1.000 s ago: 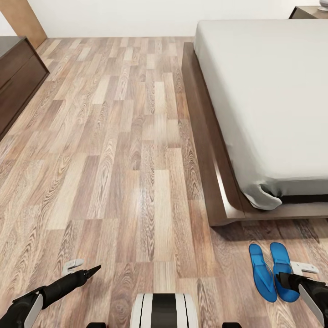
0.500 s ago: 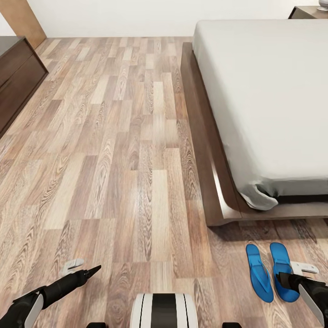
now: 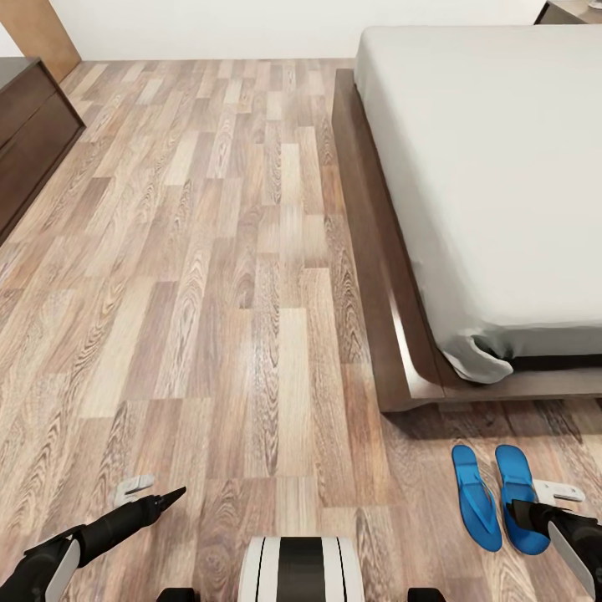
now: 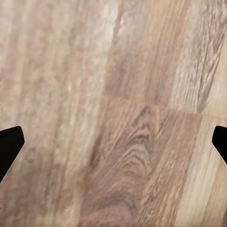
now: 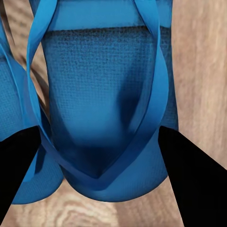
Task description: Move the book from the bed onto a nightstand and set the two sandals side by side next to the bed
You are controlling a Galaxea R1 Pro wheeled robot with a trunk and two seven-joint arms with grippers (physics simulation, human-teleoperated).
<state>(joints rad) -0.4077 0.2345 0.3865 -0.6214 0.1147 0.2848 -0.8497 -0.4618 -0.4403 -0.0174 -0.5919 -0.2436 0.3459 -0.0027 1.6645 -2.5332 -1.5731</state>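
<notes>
By bed (image 3: 502,184) foot | my view just tilted down | sandals (image 3: 500,495) paired, only left one unmoved | right gripper (image 5: 101,184) closed on one, left gripper (image 4: 113,142) wide, empty

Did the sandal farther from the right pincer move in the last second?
No. The sandal keeps its offset from the corner of the bed frame; the slight shift of the picture is the camera's.
</notes>
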